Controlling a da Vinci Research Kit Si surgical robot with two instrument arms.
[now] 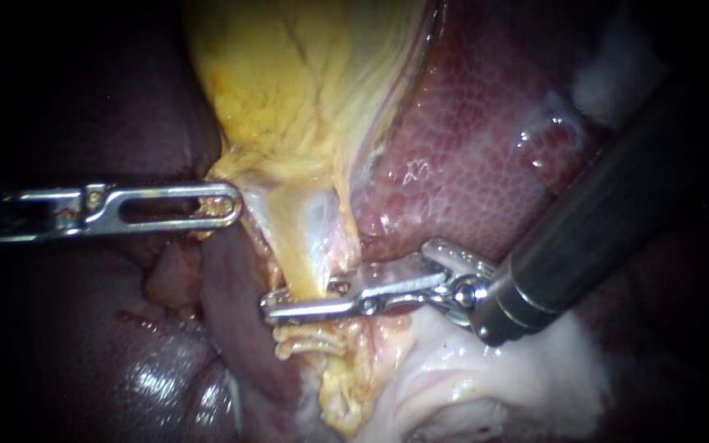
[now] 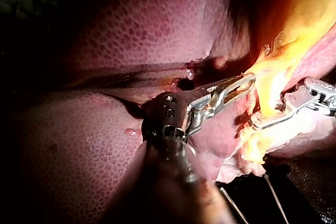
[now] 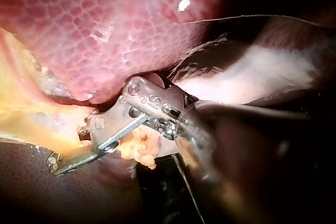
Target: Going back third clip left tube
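Reaching in from the upper right, my right instrument (image 1: pixel 276 310) lies straight across the tube (image 1: pixel 309 262). The tube is the yellow string that hangs from the gallbladder (image 1: pixel 289 90) and runs down the middle of the endoscope view, so its long way is up and down. The instrument's long thin jaws point to the left, almost level, and cross the tube like the bar of a plus sign. They look pressed together on the tube, one in front and one behind. The back one is mostly hidden, so I am not fully sure. Just below them sit some pale ribbed bands (image 1: pixel 309 340) that may be clips. To go back, this instrument has to let go and slide out along its own shaft, toward the upper right, past the red liver (image 1: pixel 469 164). My left instrument (image 1: pixel 221 205) is off to the left, its jaws clamped on the gallbladder's lower edge, clear of that way out.
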